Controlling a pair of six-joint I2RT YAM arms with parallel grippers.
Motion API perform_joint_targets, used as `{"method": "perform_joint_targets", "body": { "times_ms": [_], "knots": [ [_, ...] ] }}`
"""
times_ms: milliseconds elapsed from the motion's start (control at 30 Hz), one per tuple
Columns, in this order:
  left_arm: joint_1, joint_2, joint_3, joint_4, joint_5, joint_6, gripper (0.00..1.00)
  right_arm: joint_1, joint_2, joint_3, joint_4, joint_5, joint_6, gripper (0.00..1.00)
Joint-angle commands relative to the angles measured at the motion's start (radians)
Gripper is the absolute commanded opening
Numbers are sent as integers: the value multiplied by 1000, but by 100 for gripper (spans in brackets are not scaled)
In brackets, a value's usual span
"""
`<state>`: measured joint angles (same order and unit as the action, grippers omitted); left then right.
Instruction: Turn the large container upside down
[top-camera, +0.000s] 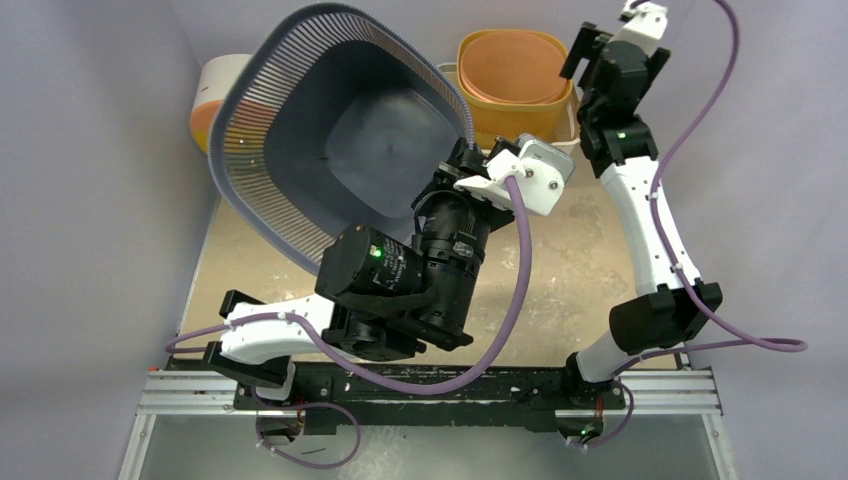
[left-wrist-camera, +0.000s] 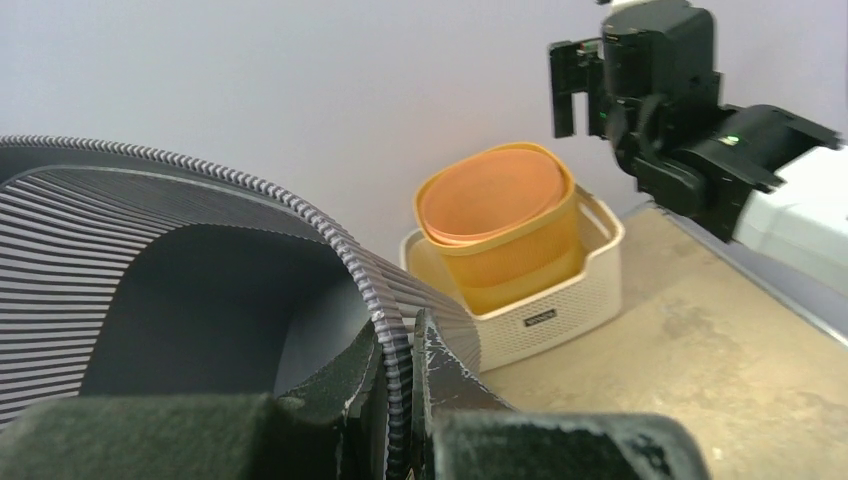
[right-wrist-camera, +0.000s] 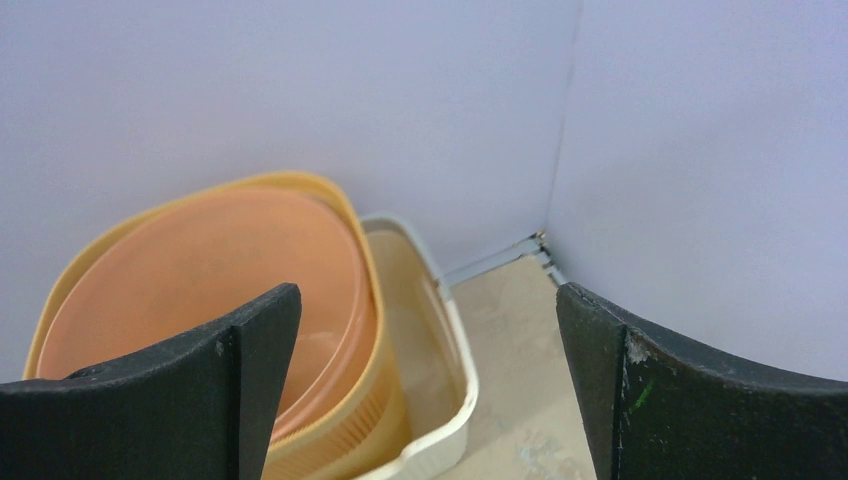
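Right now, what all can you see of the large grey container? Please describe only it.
The large grey container is a rounded-square basket, plastic by its look, with finely slatted walls and a smooth solid floor. It is empty. It is tipped steeply, its opening facing the top camera, over the far left of the table. The left gripper is shut on its rim, one finger inside, one outside.

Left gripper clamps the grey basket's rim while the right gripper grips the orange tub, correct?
No. The right gripper is open and holds nothing; it is only near the orange tub, as the right wrist view shows. The left gripper does clamp the grey basket's rim.
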<state>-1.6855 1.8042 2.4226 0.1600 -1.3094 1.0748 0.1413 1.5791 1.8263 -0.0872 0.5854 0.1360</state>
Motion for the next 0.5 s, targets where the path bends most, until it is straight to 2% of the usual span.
{"method": "perform_joint_targets", "body": {
  "times_ms": [0, 100, 167, 367, 467],
  "knots": [
    [-36, -42, -10, -152, 114, -165, 0, -8, 26, 55, 66, 6, -27, 100],
    [-35, -79, -67, -241, 205, -354, 0, -15, 36, 69, 81, 10, -42, 100],
    [-33, -100, -136, -237, 264, -423, 0, -18, 47, 85, 83, 8, -43, 100],
    [-21, -52, -118, -426, 305, -610, 0, -23, 74, 121, 84, -3, -43, 100],
    [70, -104, -199, -510, 404, -800, 0, -28, 73, 121, 91, -9, -45, 100]
  ]
}}
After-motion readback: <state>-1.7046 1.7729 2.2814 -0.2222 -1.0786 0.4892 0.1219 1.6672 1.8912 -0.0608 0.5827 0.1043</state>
